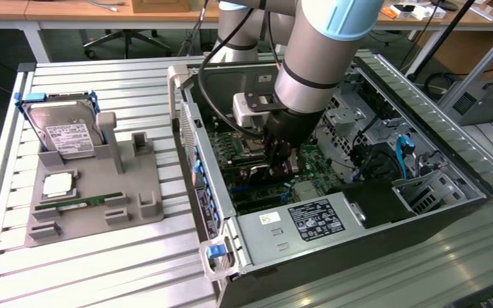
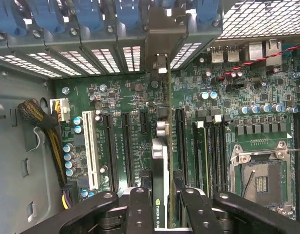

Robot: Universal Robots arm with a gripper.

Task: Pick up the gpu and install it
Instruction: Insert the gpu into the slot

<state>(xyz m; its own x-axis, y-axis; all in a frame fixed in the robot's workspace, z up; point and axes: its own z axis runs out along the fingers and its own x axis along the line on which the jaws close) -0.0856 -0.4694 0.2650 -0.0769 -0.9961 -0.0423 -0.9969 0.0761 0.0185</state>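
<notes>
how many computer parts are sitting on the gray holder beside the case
3: a hard drive propped at the gray holder's far end, a square processor chip in the middle, and a green RAM stick nearest the camera. Its posts might hide something small.

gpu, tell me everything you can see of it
The gpu shows edge-on: a thin dark card with a silvery metal part, an Nvidia label near the jaws, and a grey metal bracket at its far end by the case's rear slot openings. It stands upright over the motherboard, among black expansion slots, gripped on both faces by the jaws of the gripper. Whether it is seated cannot be told.
</notes>
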